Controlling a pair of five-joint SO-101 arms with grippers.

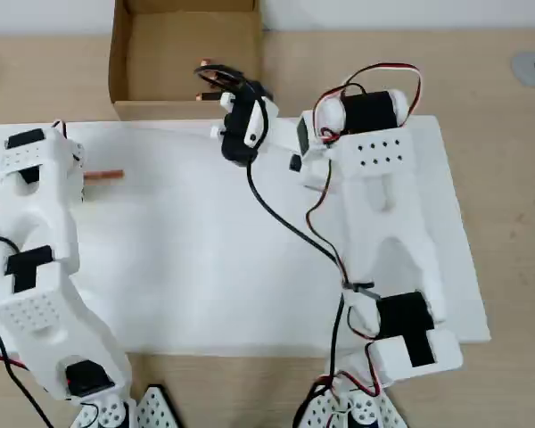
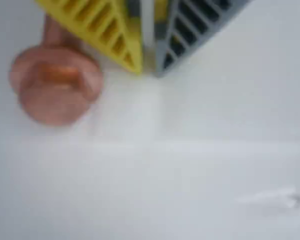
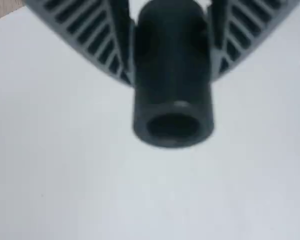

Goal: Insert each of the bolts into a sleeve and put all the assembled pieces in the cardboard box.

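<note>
Copper bolt (image 2: 55,85) is lying on the white board (image 1: 205,267), just beside the yellow finger of the left gripper (image 2: 147,70). That gripper's fingers are sitting almost together, grasping nothing. Fingers of the right gripper (image 3: 172,77) are clamping a black sleeve (image 3: 172,107) above the board, near the cardboard box (image 1: 160,110) on the tabletop (image 1: 499,178).

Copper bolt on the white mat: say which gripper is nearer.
Left. The left gripper is right beside the bolt; the right gripper, holding a black sleeve, is across the mat by the cardboard box.
</note>
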